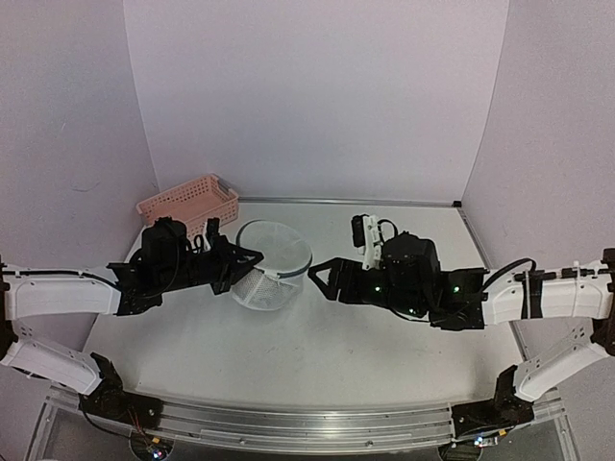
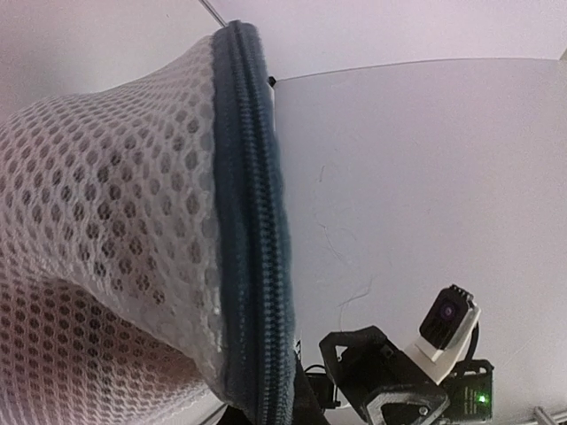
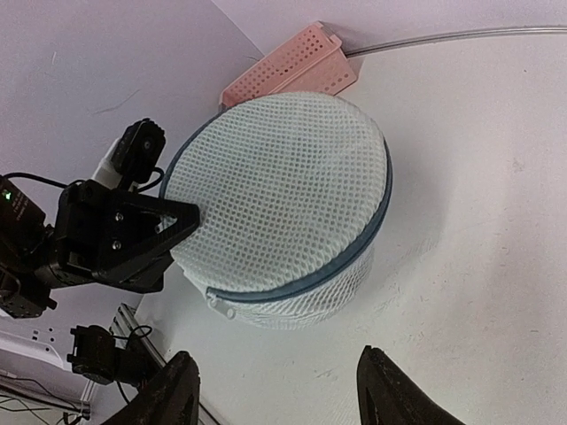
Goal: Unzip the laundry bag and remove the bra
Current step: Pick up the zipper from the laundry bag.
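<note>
The laundry bag is a small white mesh drum with a round flat lid and a dark grey zip rim, held up above the table. My left gripper is at the bag's left edge, its jaws closed on the rim; it also shows in the right wrist view. My right gripper is open and empty, a short way to the right of the bag. Its fingers frame bare table just in front of the white zip pull. The zip looks closed. The bra is not visible.
A pink plastic lattice basket lies at the back left corner, behind the bag, and also shows in the right wrist view. White walls enclose the table on three sides. A metal rail runs along the near edge.
</note>
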Tool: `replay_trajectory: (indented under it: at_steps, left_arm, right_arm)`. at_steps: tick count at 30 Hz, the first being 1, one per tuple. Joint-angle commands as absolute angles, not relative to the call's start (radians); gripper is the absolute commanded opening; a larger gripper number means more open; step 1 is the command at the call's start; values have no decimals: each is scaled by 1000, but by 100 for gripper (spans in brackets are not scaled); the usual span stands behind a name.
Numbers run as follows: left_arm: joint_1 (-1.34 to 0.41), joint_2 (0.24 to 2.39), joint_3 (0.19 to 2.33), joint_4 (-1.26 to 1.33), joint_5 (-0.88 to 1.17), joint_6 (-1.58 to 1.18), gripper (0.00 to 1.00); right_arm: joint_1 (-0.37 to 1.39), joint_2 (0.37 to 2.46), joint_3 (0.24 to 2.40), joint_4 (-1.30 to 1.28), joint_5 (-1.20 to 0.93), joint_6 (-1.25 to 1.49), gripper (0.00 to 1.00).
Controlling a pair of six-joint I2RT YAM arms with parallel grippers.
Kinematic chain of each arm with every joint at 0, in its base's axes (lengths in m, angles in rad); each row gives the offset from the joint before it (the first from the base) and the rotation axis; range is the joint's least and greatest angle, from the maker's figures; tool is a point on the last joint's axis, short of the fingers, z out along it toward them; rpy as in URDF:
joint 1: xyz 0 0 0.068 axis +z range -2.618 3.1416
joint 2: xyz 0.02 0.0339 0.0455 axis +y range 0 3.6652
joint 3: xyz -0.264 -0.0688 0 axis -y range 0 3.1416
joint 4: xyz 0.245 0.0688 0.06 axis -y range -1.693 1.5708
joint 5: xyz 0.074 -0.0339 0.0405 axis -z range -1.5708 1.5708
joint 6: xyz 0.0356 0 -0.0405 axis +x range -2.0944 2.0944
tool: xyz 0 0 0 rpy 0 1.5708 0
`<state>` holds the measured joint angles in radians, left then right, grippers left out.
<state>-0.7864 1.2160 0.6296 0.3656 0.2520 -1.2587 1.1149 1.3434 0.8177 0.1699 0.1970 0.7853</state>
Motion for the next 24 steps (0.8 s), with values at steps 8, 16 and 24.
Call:
replay_trajectory:
  at_steps: [8,16,24]
  left_arm:
    - [-787,1205,608,436,152,-1384,0]
    - [-788,1215,595,428,136,-1457,0]
    - [-788,1217,586,414,132,-1504,0]
  right_arm:
    - [1206,1513,994,172,250,816,62]
    - [1213,1634,1092,135,270,876,56]
    - [1219,1713,1170,98,288,896,50]
